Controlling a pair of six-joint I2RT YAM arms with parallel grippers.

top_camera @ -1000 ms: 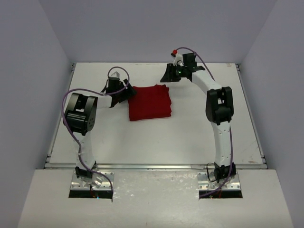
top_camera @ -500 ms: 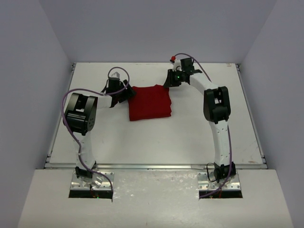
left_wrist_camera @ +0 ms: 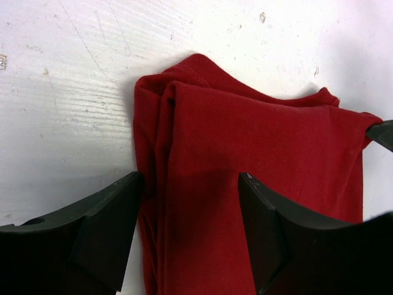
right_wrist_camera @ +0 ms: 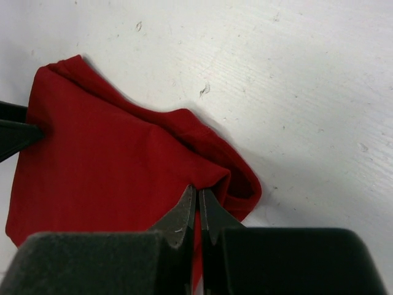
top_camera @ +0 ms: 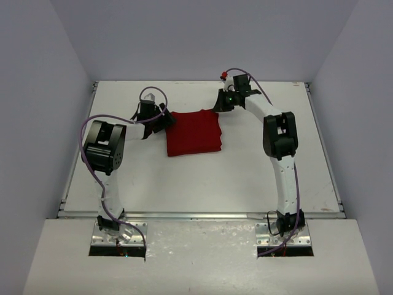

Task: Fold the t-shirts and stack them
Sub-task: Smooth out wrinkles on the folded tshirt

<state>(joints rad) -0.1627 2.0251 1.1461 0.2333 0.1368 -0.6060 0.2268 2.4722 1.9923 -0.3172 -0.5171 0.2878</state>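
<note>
shirt [top_camera: 193, 132] lying folded into a compact rectangle, several layers deep, sitting toward 12 o'clock of table [top_camera: 184, 178] centre. right gripper [right_wrist_camera: 196, 206] pinching its 1 o'clock corner, jaws together on the cloth. left gripper [left_wrist_camera: 190, 224] straddling the 10 o'clock edge, jaws apart, not clamping. judging: folding nearing its end, perhaps one last fold or tidy remaining. no second shirt showing, so stacking not begun.

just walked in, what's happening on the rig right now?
Both arms are at a folded dark red t-shirt lying on the white table. The right gripper is pinched shut on the t-shirt's far right corner. The left gripper is open, straddling the far left folded edge, not yet clamped.
</note>
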